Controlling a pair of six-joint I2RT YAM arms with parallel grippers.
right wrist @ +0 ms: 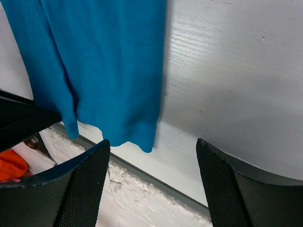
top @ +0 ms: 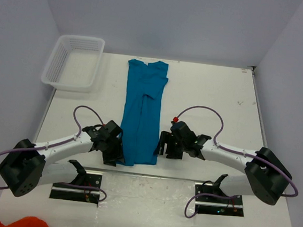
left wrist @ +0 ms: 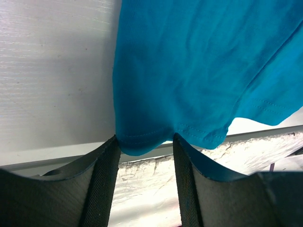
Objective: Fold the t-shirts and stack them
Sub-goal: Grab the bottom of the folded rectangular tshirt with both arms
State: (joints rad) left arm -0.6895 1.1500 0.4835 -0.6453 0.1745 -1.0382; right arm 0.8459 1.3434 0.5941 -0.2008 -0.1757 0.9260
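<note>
One teal-blue t-shirt [top: 143,113] lies on the white table, folded lengthwise into a narrow strip with its neck end at the far side. My left gripper [top: 116,152] is at the strip's near left corner. In the left wrist view its fingers stand apart with the hem corner [left wrist: 142,142] bulging between the tips of the left gripper [left wrist: 144,142]. My right gripper [top: 163,145] is at the near right corner. In the right wrist view the right gripper [right wrist: 151,144] is wide open and empty, with the shirt's hem [right wrist: 118,127] just ahead of the left finger.
A white mesh basket [top: 73,61] stands at the far left of the table. An orange cloth [top: 23,223] lies below the table's near edge at the left, and it also shows in the right wrist view [right wrist: 9,165]. The table's near edge runs right under both grippers.
</note>
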